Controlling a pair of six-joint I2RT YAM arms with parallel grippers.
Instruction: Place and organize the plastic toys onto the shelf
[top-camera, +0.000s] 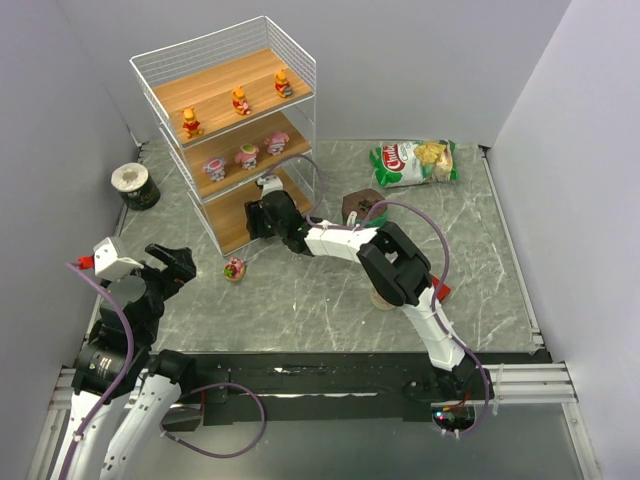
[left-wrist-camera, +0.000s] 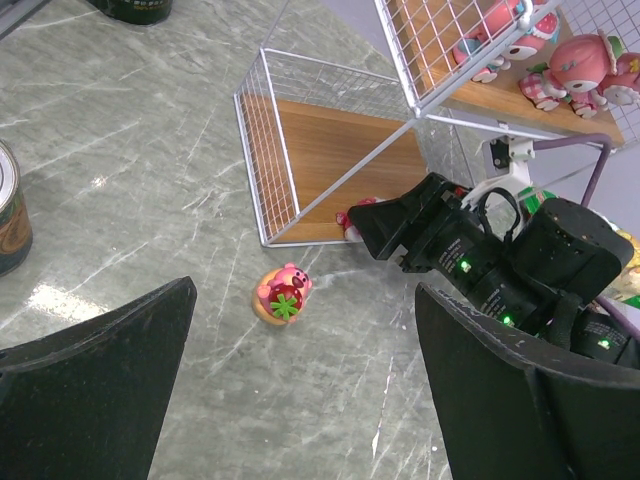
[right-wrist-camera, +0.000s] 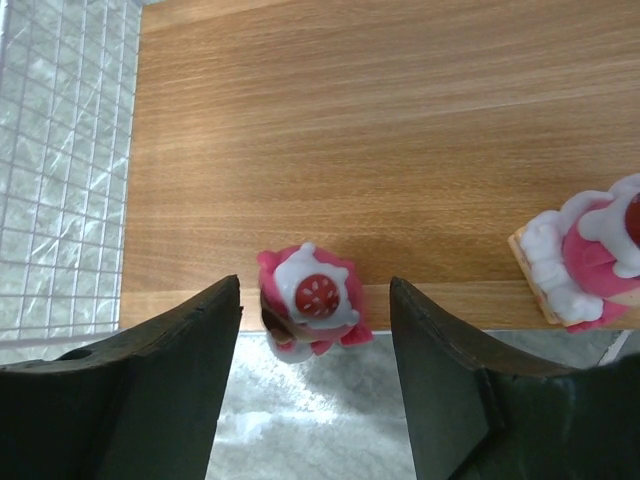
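The white wire shelf (top-camera: 228, 72) holds three orange-yellow toys (top-camera: 240, 101) on its top tier and three pink toys (top-camera: 246, 155) on the middle tier. My right gripper (top-camera: 262, 215) reaches into the bottom tier. In the right wrist view it (right-wrist-camera: 315, 287) is open around a red-and-white toy (right-wrist-camera: 310, 300) that leans over the tier's front edge, touching neither finger. A second red-and-white toy (right-wrist-camera: 590, 258) stands to its right. A pink strawberry toy (top-camera: 235, 268) lies on the table before the shelf. My left gripper (top-camera: 172, 264) is open and empty, above and short of this toy (left-wrist-camera: 283, 296).
A chips bag (top-camera: 415, 162) lies at the back right. A dark can (top-camera: 134, 186) stands left of the shelf. A brown object (top-camera: 358, 205) and a red box (top-camera: 441, 292) sit near the right arm. The shelf's wire side (left-wrist-camera: 268, 150) flanks the bottom tier.
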